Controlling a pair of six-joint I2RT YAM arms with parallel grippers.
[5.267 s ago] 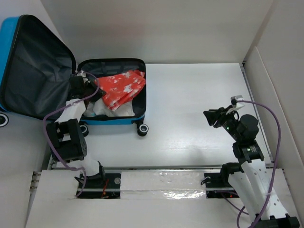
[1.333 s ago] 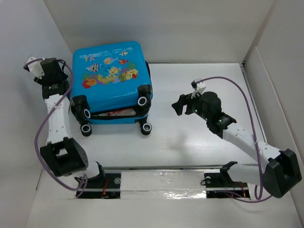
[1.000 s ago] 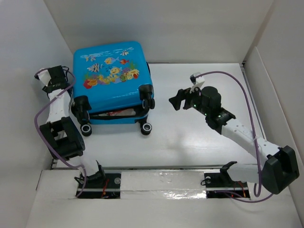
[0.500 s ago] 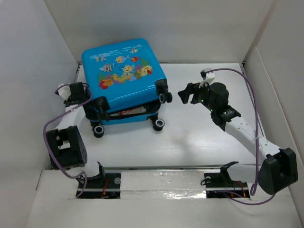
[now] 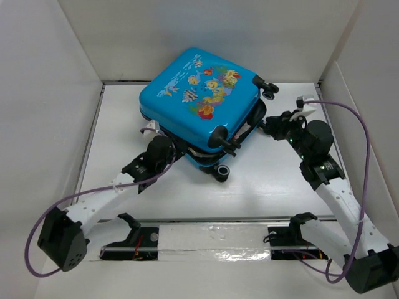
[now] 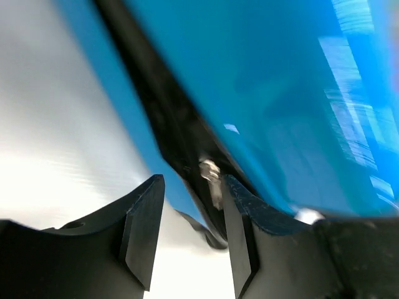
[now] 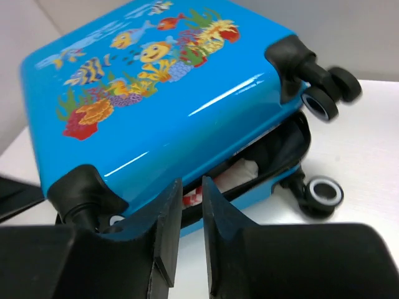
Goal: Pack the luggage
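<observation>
Suitcase (image 5: pixel 199 93) lies flat on the table (image 5: pixel 274 187), skewed, between both pincers. Lid down, not zipped.

Left pincer (image 6: pixel 190 187): jaws part-way apart, grasping nothing. Metal zipper pull (image 6: pixel 211 177) sits just ahead of the tips, nearer the right-hand finger, on the black zipper band.

Right pincer (image 7: pixel 191 187): jaws drawn almost together, thin slit, nothing seen in it. Straight ahead the shell gapes; white cloth (image 7: pixel 240 171) shows in the gap. Lower wheel (image 7: pixel 325 192) ahead and to the right.

Step, as I judge it: zipping up. To do it well:
- centre the pull between the left jaws, then clamp
- draw along the band, not away from it
- right pincer presses the lid down over the gap
- cloth likely needs tucking in first, or the zipper may snag
</observation>
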